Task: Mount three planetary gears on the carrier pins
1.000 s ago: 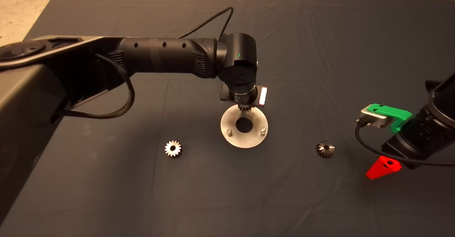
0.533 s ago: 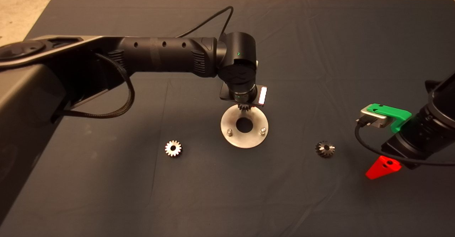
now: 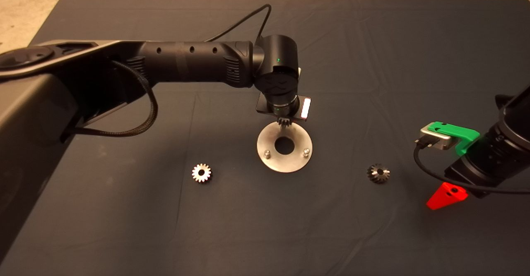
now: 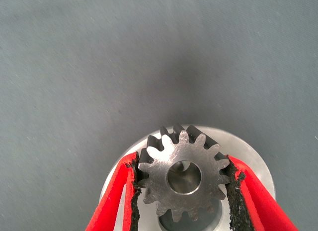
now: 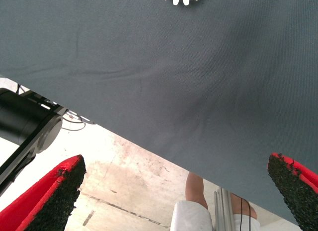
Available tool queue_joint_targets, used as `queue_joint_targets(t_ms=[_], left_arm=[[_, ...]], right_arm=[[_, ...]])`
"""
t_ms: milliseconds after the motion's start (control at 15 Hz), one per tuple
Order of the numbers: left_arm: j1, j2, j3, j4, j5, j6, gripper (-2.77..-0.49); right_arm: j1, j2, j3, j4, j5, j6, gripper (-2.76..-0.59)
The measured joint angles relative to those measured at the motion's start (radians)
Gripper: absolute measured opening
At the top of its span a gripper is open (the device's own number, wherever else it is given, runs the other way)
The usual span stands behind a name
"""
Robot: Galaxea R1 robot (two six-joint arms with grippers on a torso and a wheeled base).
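Fingers [image 4: 232, 191] of the left gripper [image 4: 183, 191] are pinching a gear [image 4: 183, 176] over the disc's [image 3: 285, 162] 12 o'clock pin. First install, I'd say: center the hole, then lower. Right gripper [image 5: 174, 196] waits spread wide, 3 o'clock.

Our left gripper [image 4: 183, 184] points down at frame centre, fingers clamped — our right gripper [image 5: 179, 191] waits lower right, spread wide.

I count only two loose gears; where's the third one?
The third gear is clamped in the left gripper, above the far edge of the disc, between the two loose gears.
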Motion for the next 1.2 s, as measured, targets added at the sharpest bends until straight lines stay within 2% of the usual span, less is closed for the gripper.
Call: queue_joint_targets(t_ms=[133, 267, 400, 533, 600, 733, 1200], left_arm=[[0.0, -0.006, -0.001, 0.003, -0.011, 0.009, -2.35], [0.0, -0.005, 0.001, 0.003, -0.005, 0.009, -2.35], [0.003, -0.017, 0.036, 0.01, 0.012, 0.006, -2.35], [0.008, -0.04, 0.09, 0.008, 0.035, -0.031, -2.36], [0.009, -0.054, 0.109, 0.008, 0.038, -0.045, -2.36], [0.009, -0.063, 0.116, 0.007, 0.051, -0.047, -2.36], [0.009, -0.052, 0.111, 0.006, 0.049, -0.047, -2.36]], right_arm=[[0.0, -0.001, 0.0, 0.0, 0.0, 0.0, -0.63], [0.0, -0.002, 0.001, 0.0, 0.0, 0.0, -0.63], [0.0, -0.006, 0.001, 0.0, 0.0, 0.0, -0.63], [0.0, -0.009, 0.001, 0.0, 0.0, 0.0, -0.63], [0.0, -0.009, 0.002, 0.0, 0.0, 0.0, -0.63], [0.0, -0.011, 0.002, 0.0, 0.0, 0.0, -0.63], [0.0, -0.014, 0.002, -0.001, 0.0, 0.0, -0.63]])
